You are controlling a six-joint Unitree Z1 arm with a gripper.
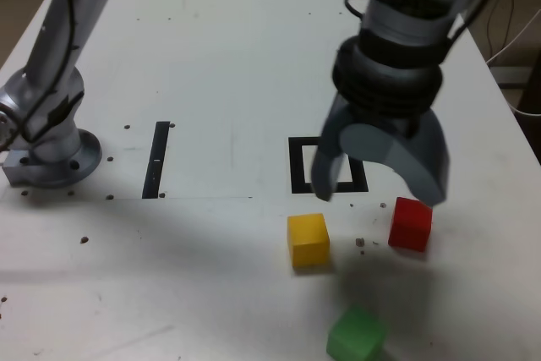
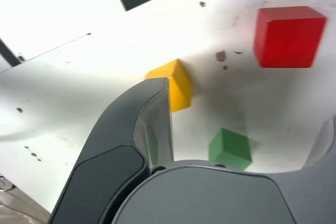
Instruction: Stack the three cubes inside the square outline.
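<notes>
Exterior view: pincer spread wide and empty above the white table, with yellow cube just outside the black square outline, red cube off toward the exterior view's right, and green cube farthest from the outline. Probably light, stiff and hardly fragile, perhaps a little slippery on flat matte sides; best gripped squarely across two opposite upright faces, low enough to leave the top free for stacking. Crisp-edged blocks, smooth grey curved fingers, speckled pale tabletop.
</notes>
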